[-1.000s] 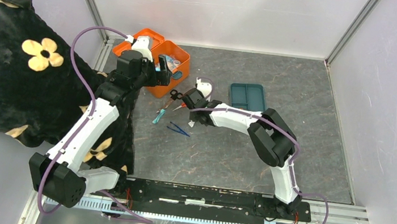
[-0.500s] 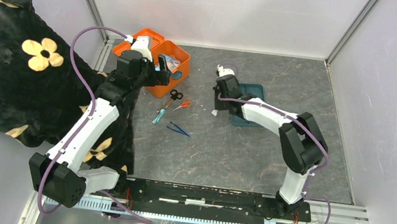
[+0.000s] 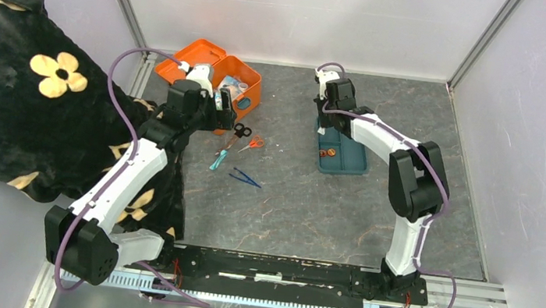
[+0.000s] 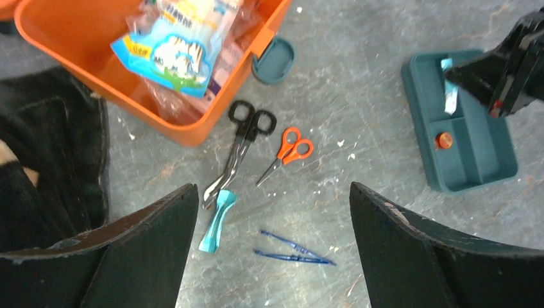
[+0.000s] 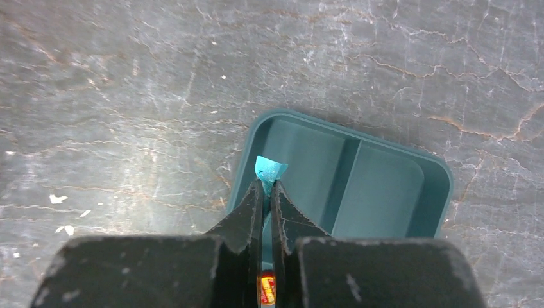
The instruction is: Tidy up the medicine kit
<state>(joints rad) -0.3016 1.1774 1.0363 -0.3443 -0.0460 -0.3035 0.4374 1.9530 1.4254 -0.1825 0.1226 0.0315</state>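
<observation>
Item one, my right gripper (image 5: 266, 187): jaws pinched together on a teal strip (image 5: 270, 169), held over one end of the teal tray (image 5: 442, 186). I cannot tell what the strip is, and my own fingers hide most of it. Item two, a small orange-red round thing (image 4: 443, 140) in a tray compartment, too small to name. Item three, my left gripper (image 4: 269, 190): jaws wide apart, nothing between them, above black scissors (image 4: 247, 138), orange scissors (image 4: 292, 147), a teal tool (image 4: 217, 218) and blue tweezers (image 4: 292, 250). Item four, the medicine kit (image 3: 255, 81): at the far left of the table, lid open, with packets (image 4: 179, 45) inside whose print is too blurred to read. My left arm covers part of it, and the wrist view crops its top. Surface: grey marbled table (image 3: 303, 205), flecked white in spots. Room: pale walls, metal corner posts, a black flowered blanket (image 3: 20, 76) on the left.
</observation>
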